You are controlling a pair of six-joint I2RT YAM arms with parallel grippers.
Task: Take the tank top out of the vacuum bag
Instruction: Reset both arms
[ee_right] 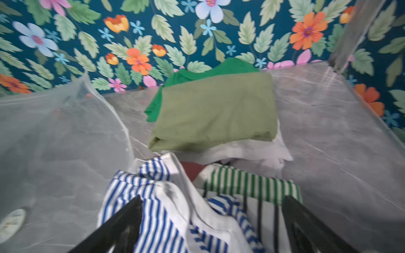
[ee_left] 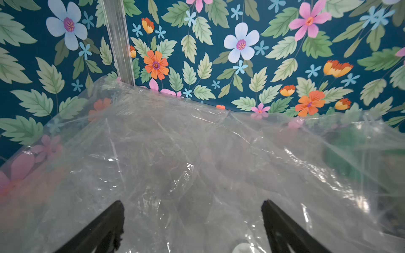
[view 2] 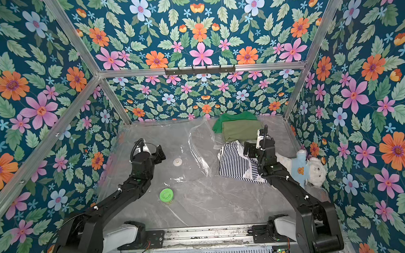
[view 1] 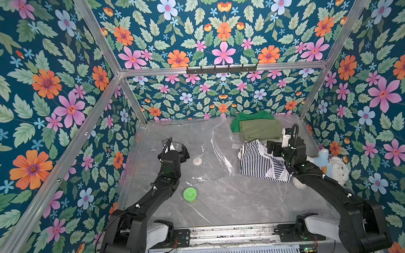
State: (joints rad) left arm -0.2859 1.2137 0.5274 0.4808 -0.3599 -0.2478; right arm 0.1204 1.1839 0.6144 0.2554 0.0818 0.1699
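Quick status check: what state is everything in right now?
Vacuum bag: crumpled, one edge lifted.
Left gripper: jaws open, above bag.
Right gripper: jaws open, over striped clothes.
Striped clothes: crumpled heap.
Olive garment: folded.
Green jar: upright, lidded.
Plush bear: lying down.

My jaws are standing wide apart, gripping nothing, above a crumpled blue-striped garment (ee_right: 157,219) that is lying against a green-striped one (ee_right: 252,186). Beyond them, a folded olive garment (ee_right: 214,111) is resting on a bright green one (ee_right: 197,73). The vacuum bag (ee_right: 65,142) is lying alongside on the counter (ee_right: 328,131), its white valve (ee_right: 12,221) showing.
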